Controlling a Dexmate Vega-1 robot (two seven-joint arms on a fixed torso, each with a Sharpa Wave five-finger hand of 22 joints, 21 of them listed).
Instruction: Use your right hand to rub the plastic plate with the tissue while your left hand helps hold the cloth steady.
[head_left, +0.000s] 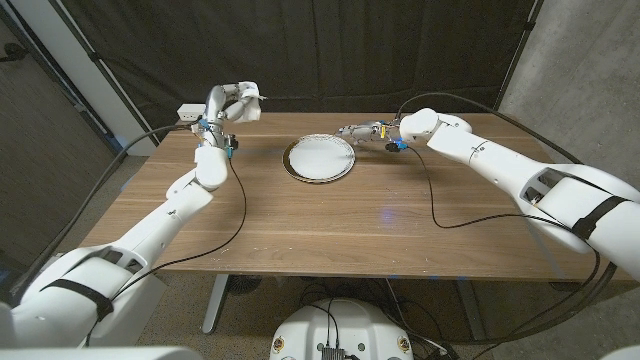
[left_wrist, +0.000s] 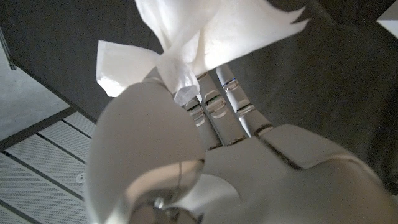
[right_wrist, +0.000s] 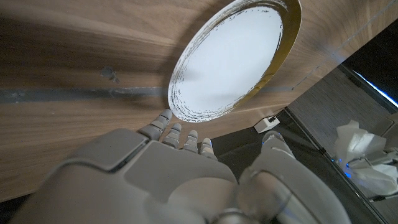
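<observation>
The tissue (head_left: 250, 97) is pinched in the left hand (head_left: 232, 104) at upper left — the right hand (head_left: 372, 131), fingers apart and empty, should be given it beside the plate (head_left: 320, 157).

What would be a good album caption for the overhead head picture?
Left hand holds a white tissue aloft while the right hand reaches toward the plate.

Place: a lab test bay, as I saw it.
Evidence: black curtain (head_left: 400, 50) behind my wooden table (head_left: 330, 220), bare concrete wall (head_left: 590, 60).
</observation>
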